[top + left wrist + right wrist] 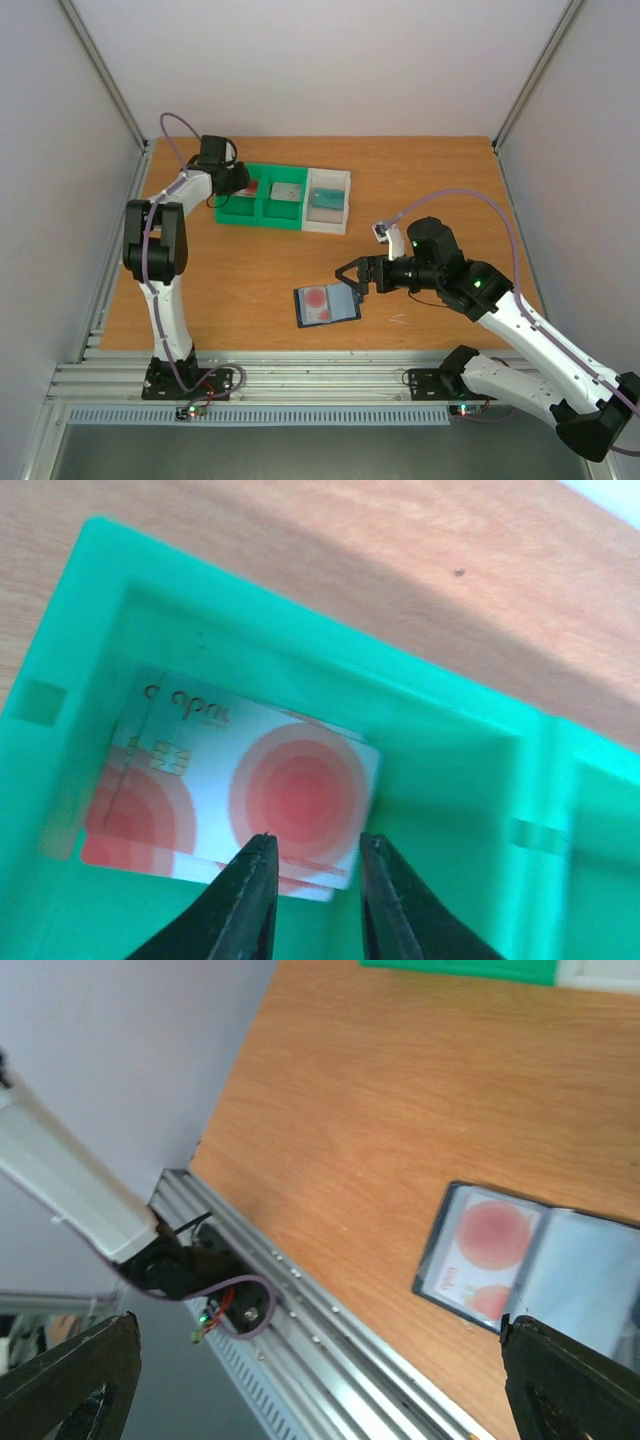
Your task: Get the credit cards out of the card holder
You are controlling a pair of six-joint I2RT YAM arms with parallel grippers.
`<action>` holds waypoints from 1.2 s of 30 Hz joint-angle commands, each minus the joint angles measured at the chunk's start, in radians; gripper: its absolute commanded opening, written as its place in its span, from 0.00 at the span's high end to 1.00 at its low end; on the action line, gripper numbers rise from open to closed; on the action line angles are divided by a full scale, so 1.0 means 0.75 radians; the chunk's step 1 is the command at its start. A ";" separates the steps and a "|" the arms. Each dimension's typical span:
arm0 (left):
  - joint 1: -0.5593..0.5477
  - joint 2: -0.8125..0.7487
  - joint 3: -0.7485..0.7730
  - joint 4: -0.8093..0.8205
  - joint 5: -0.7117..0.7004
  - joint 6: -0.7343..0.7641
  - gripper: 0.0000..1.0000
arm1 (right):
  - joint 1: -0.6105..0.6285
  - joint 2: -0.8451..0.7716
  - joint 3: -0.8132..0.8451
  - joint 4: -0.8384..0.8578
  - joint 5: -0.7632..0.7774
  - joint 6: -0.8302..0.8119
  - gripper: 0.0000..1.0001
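Note:
The card holder lies open on the table near the front edge, with a red-blotched card in its pocket. In the right wrist view the card holder shows one card with two red blotches in its left pocket. My right gripper is open and empty high above the holder's far right corner; its jaws stand wide apart. My left gripper is over the green tray's left compartment. It is open just above two stacked credit cards lying in that compartment.
The green tray with a white end compartment stands at the back, with a grey item and a teal item inside. An aluminium rail runs along the table's front edge. Walls enclose both sides.

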 commanded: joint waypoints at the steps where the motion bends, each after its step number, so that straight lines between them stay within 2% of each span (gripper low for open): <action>1: 0.005 -0.175 0.014 -0.005 0.119 -0.016 0.69 | -0.003 -0.027 0.054 -0.109 0.199 0.007 0.02; 5: 0.005 -0.271 0.016 -0.131 0.176 -0.048 0.49 | -0.003 0.005 0.069 -0.158 0.226 0.011 0.02; 9: 0.002 -0.414 -0.101 -0.154 0.305 -0.101 0.41 | -0.003 0.038 0.062 -0.171 0.228 -0.008 0.01; 13: -0.020 -0.568 -0.267 -0.164 0.363 -0.129 0.40 | -0.004 0.071 0.041 -0.152 0.202 -0.008 0.04; 18: -0.078 -0.724 -0.400 -0.252 0.370 -0.102 0.42 | -0.003 0.114 -0.017 -0.062 0.137 0.021 0.14; 25: -0.203 -0.907 -0.662 -0.266 0.362 -0.076 0.45 | -0.003 0.220 -0.103 0.082 0.094 0.061 0.48; 28: -0.252 -0.956 -0.772 -0.244 0.399 -0.081 0.48 | -0.004 0.284 -0.131 0.115 0.116 0.067 0.58; 32: -0.321 -1.025 -0.881 -0.226 0.417 -0.093 0.49 | -0.001 0.398 -0.165 0.192 0.079 0.090 0.62; 36: -0.348 -1.082 -1.001 -0.143 0.432 -0.131 0.50 | -0.001 0.510 -0.209 0.400 -0.097 0.103 0.62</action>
